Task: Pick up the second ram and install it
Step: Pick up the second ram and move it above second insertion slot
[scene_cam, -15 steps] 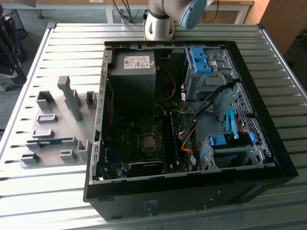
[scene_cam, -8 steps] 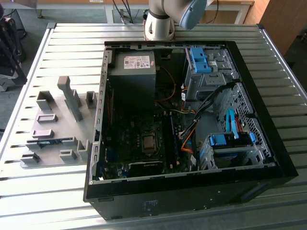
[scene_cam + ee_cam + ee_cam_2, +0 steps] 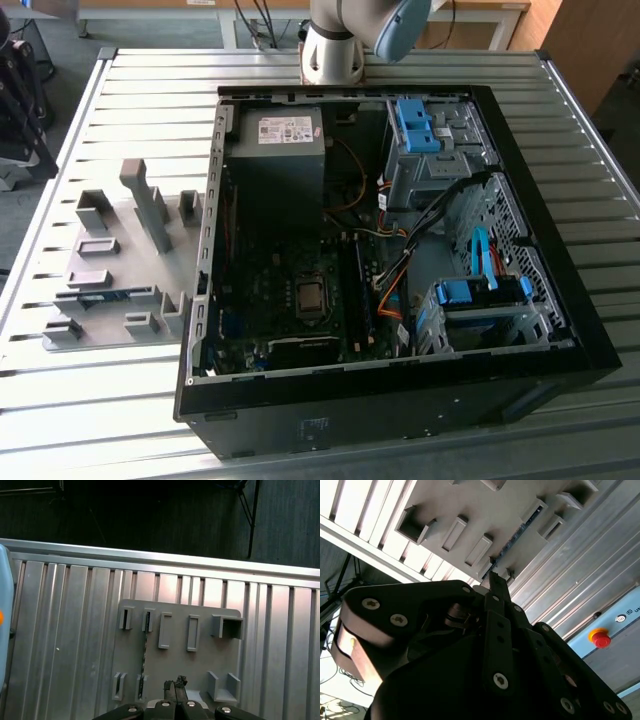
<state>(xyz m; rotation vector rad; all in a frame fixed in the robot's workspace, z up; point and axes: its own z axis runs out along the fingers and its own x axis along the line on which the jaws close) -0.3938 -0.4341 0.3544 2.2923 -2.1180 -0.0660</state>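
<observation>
Ram (image 3: pixel 98 297): thin blue-green stick standing on edge in slots of the grey holder plate (image 3: pixel 135 275). Gripper (image 3: pixel 175 684) over the plate, jaws pinched together, holding nothing.

The bench (image 3: pixel 90 400) is ribbed bare metal with a soft sheen. The holder plate (image 3: pixel 130 272) is matt grey plastic. The computer case (image 3: pixel 400 415) is smooth, satin black, its latches (image 3: pixel 412 122) glossy blue plastic. The claw (image 3: pixel 175 684) is matt black with bright metal screws.

A grey holder plate (image 3: pixel 177 666) lies directly beneath the claw (image 3: pixel 175 684), flat on a slatted metal table (image 3: pixel 65 645); a red stop button (image 3: pixel 600 638) sits well apart from it.
</observation>
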